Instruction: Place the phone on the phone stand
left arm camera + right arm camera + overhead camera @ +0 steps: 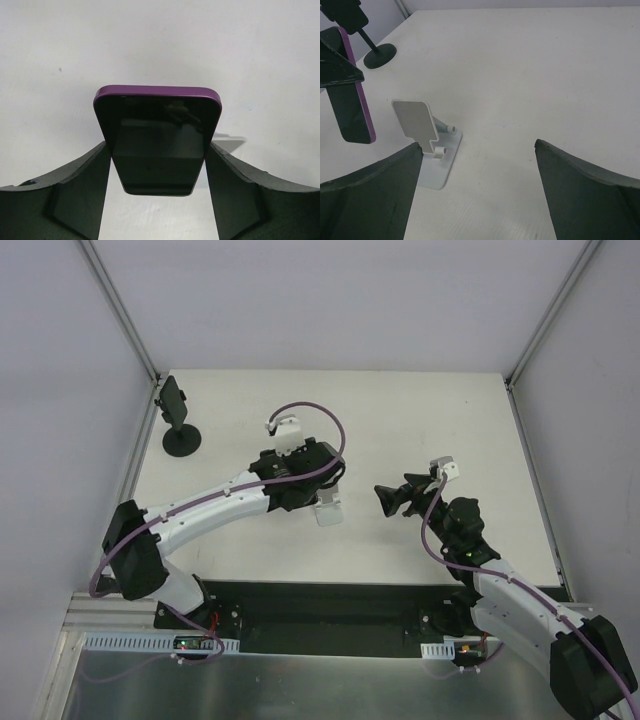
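The phone [157, 142], dark-screened with a purple rim, hangs above the tabletop [420, 420], gripped by its sides in the left claw [157, 152], just beside the white phone stand [427, 145]. The right claw [477, 146] gapes wide, holding nothing. A black stand [180, 422] sits in the far left corner.

- Stand [328, 508] sits mid-table [430, 420].
- Phone [157, 135] hangs between the left gripper's [157, 172] fingers, above the table, just beside the stand, apart from it.
- Right gripper [385, 498] lies right of the stand.
- Pole mount [180, 425] stands in the far-left corner.
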`<state>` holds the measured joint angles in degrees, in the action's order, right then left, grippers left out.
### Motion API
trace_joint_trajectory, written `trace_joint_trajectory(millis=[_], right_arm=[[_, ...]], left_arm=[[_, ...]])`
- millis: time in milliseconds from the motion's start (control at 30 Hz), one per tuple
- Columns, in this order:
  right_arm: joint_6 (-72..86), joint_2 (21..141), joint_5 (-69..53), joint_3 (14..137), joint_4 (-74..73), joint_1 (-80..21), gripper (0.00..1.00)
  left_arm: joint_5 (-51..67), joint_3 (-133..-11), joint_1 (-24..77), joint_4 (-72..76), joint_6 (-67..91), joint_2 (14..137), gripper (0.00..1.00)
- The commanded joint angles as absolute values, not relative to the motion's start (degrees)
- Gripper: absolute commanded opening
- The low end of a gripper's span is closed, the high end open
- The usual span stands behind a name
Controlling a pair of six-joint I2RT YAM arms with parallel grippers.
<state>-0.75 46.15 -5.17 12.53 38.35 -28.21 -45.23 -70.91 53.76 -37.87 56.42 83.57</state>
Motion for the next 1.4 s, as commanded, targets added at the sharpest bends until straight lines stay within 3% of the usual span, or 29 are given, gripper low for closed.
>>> trace_joint_trajectory(millis=[0, 400, 1367], right_arm=[[-0.18, 46.32, -4.31, 13.27, 41.84, -27.95, 0.97], [-0.18, 41.49, 1.48, 10.55, 41.92, -27.07, 0.96], [3.51, 40.17, 1.67, 8.97, 42.80, -24.44, 0.97]], left_arm=[[-55.45, -78.30, 56.60, -37.88, 59.85, 89.02, 0.00], [-60.73, -86.13, 60.56, -37.71, 62.48, 101.77, 0.00], [-65.30, -82.18, 61.70, -37.00, 69.43, 107.14, 0.00]])
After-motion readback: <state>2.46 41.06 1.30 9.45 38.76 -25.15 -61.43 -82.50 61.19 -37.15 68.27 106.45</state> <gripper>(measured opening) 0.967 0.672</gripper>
